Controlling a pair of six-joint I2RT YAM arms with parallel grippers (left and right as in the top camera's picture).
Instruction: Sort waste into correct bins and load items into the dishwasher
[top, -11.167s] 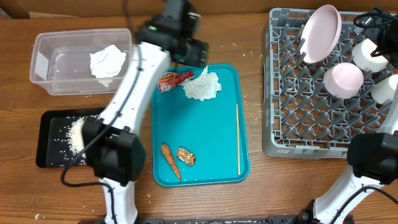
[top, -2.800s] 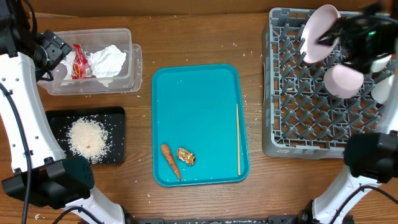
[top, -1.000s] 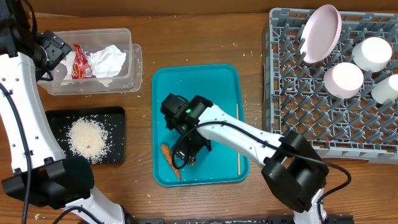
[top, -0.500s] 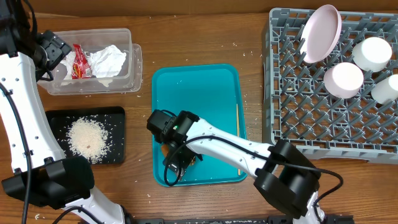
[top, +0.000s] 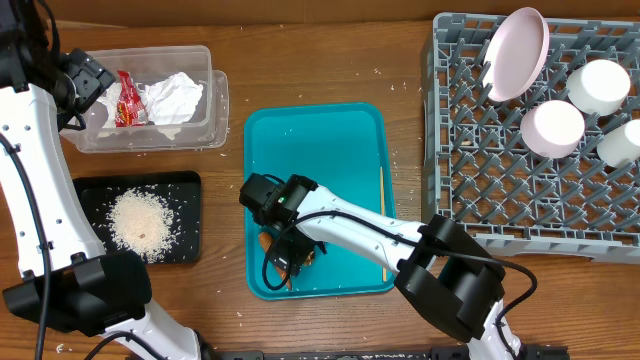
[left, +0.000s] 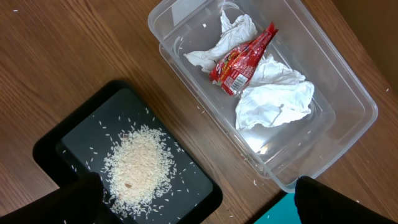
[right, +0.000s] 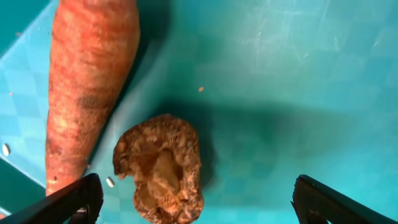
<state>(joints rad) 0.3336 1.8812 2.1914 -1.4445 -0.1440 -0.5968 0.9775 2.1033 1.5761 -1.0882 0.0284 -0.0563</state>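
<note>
On the teal serving tray (top: 340, 130), our right gripper (right: 196, 200) hung wide open over the brown food lump (right: 163, 168) beside the small orange carrot (right: 87, 81). Overhead its arm mostly masked them; the wrist view showed both. Our left gripper (left: 208, 202), equally spread, hovered by the clear plastic rectangular tub (left: 348, 93).

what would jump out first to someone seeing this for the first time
The right arm's open claw hangs just over a brown food lump and a carrot at the robot-side end of the teal tray. Next come the red wrapper among white tissue in the clear tub, and the pink plate standing in the grey rack on the right.
</note>
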